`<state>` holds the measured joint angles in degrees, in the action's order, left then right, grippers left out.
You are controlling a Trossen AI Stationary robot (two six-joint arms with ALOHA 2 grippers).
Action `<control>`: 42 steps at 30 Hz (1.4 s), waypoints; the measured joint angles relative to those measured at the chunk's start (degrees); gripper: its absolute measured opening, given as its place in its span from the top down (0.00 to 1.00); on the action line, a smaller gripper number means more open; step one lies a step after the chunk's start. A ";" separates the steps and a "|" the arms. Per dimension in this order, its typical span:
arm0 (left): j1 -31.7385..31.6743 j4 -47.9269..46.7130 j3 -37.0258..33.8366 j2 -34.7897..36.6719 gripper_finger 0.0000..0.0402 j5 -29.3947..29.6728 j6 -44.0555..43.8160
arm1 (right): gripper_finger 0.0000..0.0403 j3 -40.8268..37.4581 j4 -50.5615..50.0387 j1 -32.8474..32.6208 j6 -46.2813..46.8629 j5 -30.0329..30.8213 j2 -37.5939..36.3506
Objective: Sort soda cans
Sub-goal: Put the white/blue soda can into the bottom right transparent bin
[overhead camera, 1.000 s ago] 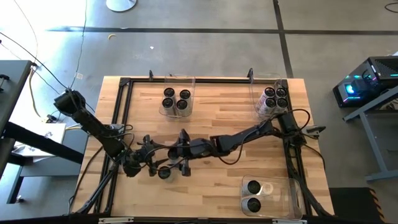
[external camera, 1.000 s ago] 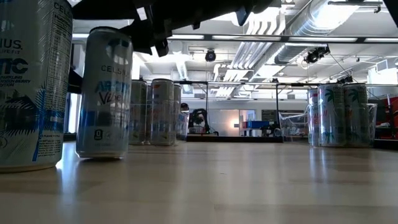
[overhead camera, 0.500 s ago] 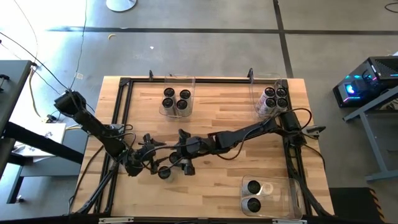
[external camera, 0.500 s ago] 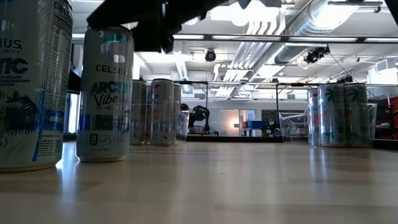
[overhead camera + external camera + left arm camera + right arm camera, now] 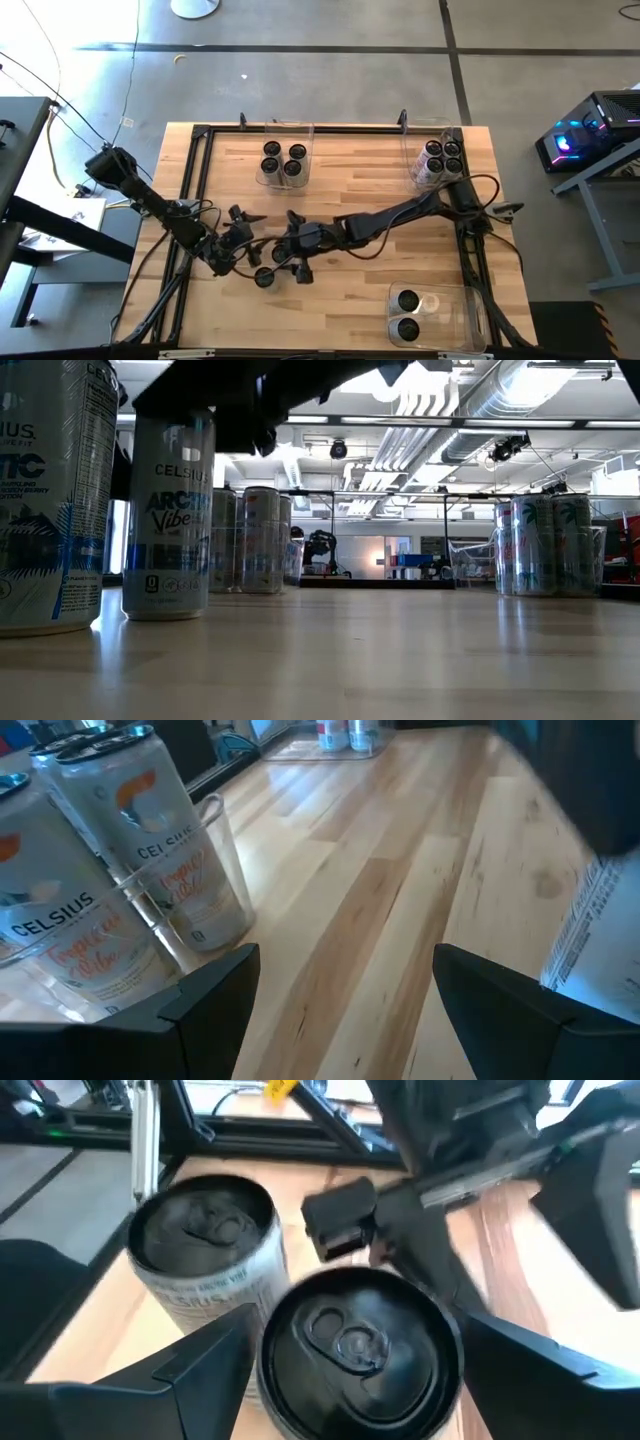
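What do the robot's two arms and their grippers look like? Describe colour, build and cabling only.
Both arms are black, built of slim jointed segments with loose black cables looping along them. The left gripper and right gripper each end in two flat, dark, wedge-shaped fingers, matte and without visible markings.

wooden table (image 5: 340, 180), three clear plastic bins (image 5: 283, 128) (image 5: 415, 145) (image 5: 465, 310), black metal frame (image 5: 330, 128)

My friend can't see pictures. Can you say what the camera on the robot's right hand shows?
The open right gripper sits around a soda can seen from above. A second can stands just past it, and the left arm is beyond.
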<state>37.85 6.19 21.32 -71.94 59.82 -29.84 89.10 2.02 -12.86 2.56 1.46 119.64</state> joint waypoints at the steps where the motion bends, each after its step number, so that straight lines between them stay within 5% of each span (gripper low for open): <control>1: 0.02 0.06 0.00 0.08 0.27 0.16 -0.01 | 0.23 0.00 -0.15 0.00 -0.03 0.18 0.41; 9: 0.04 0.10 0.02 0.88 0.27 0.56 -0.09 | 0.34 -0.02 0.52 -0.09 2.73 4.81 0.85; 17: 0.33 -0.13 0.04 2.43 0.27 1.29 -2.93 | 0.40 -0.05 -7.98 -0.53 8.68 19.64 -3.52; 24: 2.01 -0.35 0.04 2.42 0.27 2.00 -4.41 | 0.40 -0.04 -28.49 -5.96 13.66 38.34 -19.03; 31: 2.73 -0.33 0.04 2.40 0.27 2.92 -4.62 | 0.40 0.00 -63.71 -21.17 44.61 55.29 -34.68; 42: 2.71 0.15 0.04 2.40 0.27 2.96 -4.75 | 0.40 -0.03 -92.18 -47.14 85.84 58.23 -40.63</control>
<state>40.56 6.35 21.37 -69.54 62.79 -34.59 89.07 -90.17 -60.00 88.40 59.69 79.01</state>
